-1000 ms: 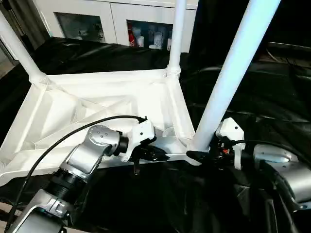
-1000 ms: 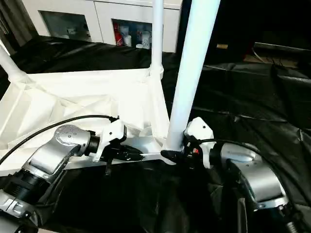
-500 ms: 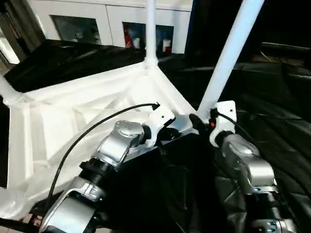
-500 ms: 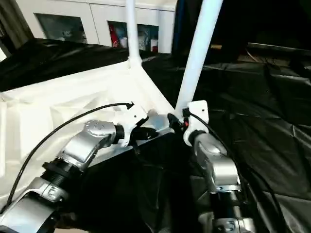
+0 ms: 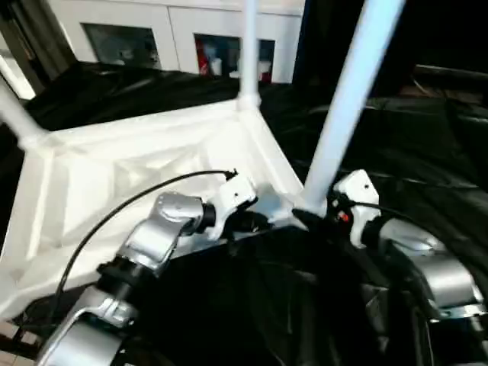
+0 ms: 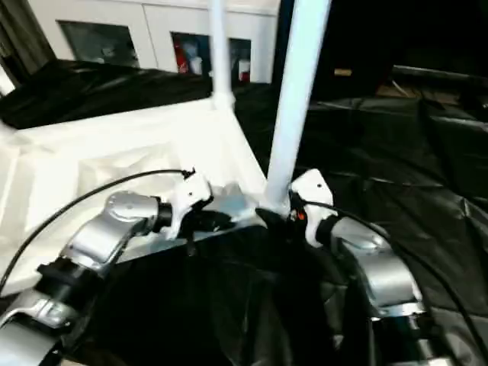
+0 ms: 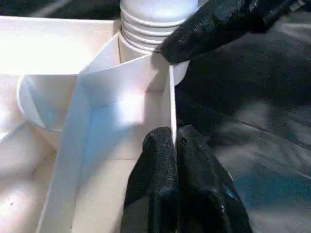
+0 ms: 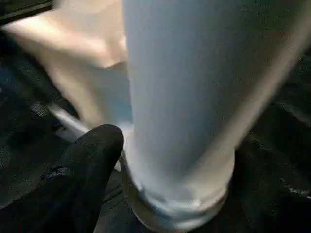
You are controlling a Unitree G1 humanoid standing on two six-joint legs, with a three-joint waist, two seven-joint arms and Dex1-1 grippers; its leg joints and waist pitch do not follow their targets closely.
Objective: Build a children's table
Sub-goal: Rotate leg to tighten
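The children's table lies upside down: a white ribbed tabletop [image 5: 114,168] with white legs standing up from its corner sockets. The nearest leg [image 5: 343,107] rises from the corner closest to me, and its ribbed base [image 7: 150,19] sits in the socket. Two more legs [image 5: 248,46] [image 5: 15,114] stand at the far corners. My left gripper [image 7: 174,133] is shut on the thin rim wall of the tabletop, just beside that near corner. My right gripper [image 5: 309,221] sits at the foot of the nearest leg [image 8: 184,97], right against it.
The tabletop rests on a black-draped work table [image 5: 427,152]. A white cabinet [image 5: 152,30] with bottles behind glass stands at the back. A black cable [image 5: 137,202] loops over my left forearm.
The tabletop and its legs have shifted and turned. Both grippers stay at the same near corner, the left still pinching the rim and the right still at the leg's foot.
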